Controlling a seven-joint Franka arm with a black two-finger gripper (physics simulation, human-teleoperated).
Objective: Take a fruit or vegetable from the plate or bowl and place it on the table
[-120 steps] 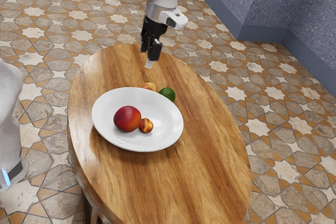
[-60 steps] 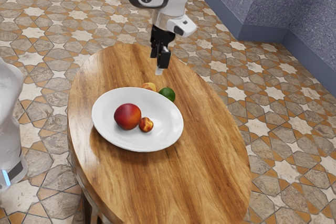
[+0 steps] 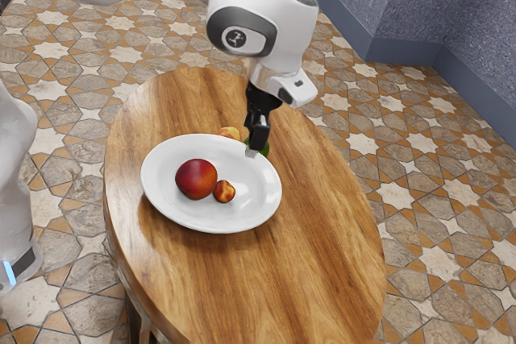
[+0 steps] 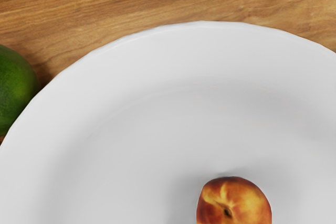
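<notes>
Exterior view: your gripper (image 3: 254,143) hangs open above the plate (image 3: 166,201); the small peach (image 3: 224,192) lies lower, toward the exterior view's left

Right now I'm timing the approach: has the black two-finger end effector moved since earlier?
Yes: the end effector has come lower and toward the exterior view's right, from beyond the wide white plate to its rim.

I can read no words or numbers from here. A round emblem (image 3: 235,38) sits on the robot arm (image 3: 286,30), its mark illegible.
</notes>
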